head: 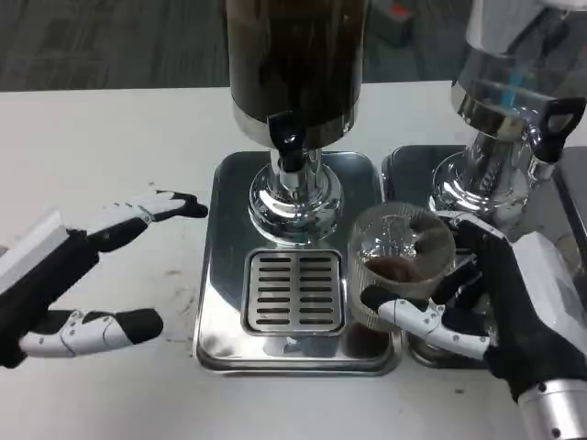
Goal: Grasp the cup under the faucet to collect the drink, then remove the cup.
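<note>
White surface (pixel 92 147) with grey carpet at the frame's top; clear ribbed cup (pixel 399 266), dark drink inside, lower right beside the drip grate (pixel 293 291); right robot hand (pixel 495 312) holding it; left robot hand (pixel 83 275) spread wide, holding nothing

Bare table (pixel 110 137) left of the tray (pixel 215 275); dispensers (pixel 293 82) crowd the back.

I can read no text, label, brand or number anywhere before me: not on the dark drink dispenser (pixel 295 64), not on the clear cup (pixel 400 266), and not on the steel drip tray (pixel 298 266).
</note>
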`<state>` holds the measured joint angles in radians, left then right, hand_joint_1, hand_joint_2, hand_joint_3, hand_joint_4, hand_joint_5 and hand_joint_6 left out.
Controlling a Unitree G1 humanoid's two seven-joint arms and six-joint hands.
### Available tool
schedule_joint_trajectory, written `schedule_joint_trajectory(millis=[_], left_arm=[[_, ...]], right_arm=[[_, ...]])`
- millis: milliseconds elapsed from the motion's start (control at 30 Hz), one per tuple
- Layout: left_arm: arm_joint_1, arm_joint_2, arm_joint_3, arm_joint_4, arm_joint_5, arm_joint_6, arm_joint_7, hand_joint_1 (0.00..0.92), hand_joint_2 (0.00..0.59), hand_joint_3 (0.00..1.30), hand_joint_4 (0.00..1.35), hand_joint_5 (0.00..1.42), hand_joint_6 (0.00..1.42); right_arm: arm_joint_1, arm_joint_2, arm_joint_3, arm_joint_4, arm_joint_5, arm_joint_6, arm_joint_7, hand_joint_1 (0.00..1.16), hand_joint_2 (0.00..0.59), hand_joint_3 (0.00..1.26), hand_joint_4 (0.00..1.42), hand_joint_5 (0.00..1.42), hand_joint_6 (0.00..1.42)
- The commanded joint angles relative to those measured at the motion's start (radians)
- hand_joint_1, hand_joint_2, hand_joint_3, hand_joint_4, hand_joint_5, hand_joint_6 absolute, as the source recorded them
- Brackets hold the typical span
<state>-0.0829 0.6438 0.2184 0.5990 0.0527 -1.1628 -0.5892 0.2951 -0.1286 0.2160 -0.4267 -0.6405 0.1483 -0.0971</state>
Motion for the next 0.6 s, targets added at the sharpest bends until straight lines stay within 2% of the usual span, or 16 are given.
schedule_joint_trajectory(millis=[33, 367, 600], left_arm=[[0.033, 0.04, -0.009, 0.011, 0.025, -0.033, 0.054, 0.0, 0.1, 0.22, 0.08, 0.09, 0.14], [0.104, 0.055, -0.032, -0.051, 0.009, -0.07, 0.098, 0.0, 0.098, 0.21, 0.08, 0.09, 0.14], [0.162, 0.084, -0.081, -0.116, -0.01, -0.111, 0.095, 0.0, 0.094, 0.2, 0.07, 0.09, 0.14]], right_arm=[[0.004, 0.002, -0.01, -0.048, 0.013, -0.007, 0.01, 0.77, 0.224, 0.59, 0.63, 0.8, 0.89], [0.056, 0.0, -0.013, -0.111, 0.013, -0.014, 0.037, 0.78, 0.217, 0.59, 0.63, 0.82, 0.89], [0.112, -0.007, -0.017, -0.165, 0.012, -0.019, 0.057, 0.78, 0.217, 0.59, 0.64, 0.82, 0.91]])
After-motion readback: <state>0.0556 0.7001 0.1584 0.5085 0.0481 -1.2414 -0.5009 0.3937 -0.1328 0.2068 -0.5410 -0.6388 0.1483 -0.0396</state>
